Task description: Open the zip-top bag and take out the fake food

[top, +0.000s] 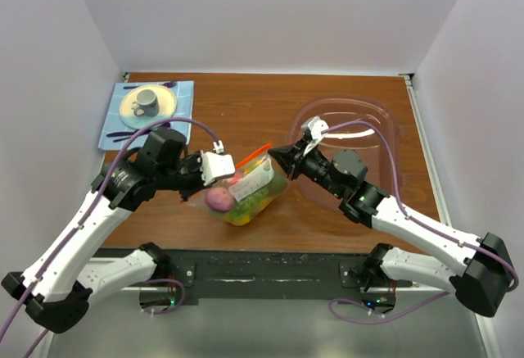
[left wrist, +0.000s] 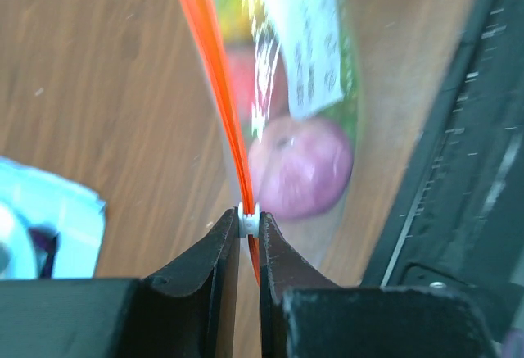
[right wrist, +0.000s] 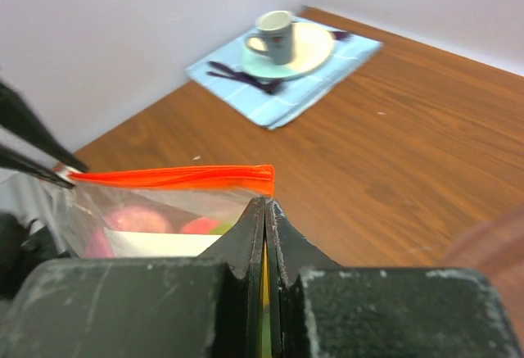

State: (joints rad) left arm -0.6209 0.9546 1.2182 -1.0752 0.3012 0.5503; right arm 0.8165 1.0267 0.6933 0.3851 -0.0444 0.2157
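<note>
Left gripper (left wrist: 250,228) tight on white slider (left wrist: 248,217) of zip-top bag (left wrist: 307,88).

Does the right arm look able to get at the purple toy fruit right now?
Probably not. The right gripper is shut on a corner of the zip-top bag, and the purple fruit sits inside it; the orange zip strip looks closed, the left gripper pinching its slider.

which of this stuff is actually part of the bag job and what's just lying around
Part of the job:
bag
white slider, pinched by the left gripper
toy food inside the bag
right gripper, shut on the bag's other end

Just lying about:
mug
plate
blue cloth
clear tub
</note>
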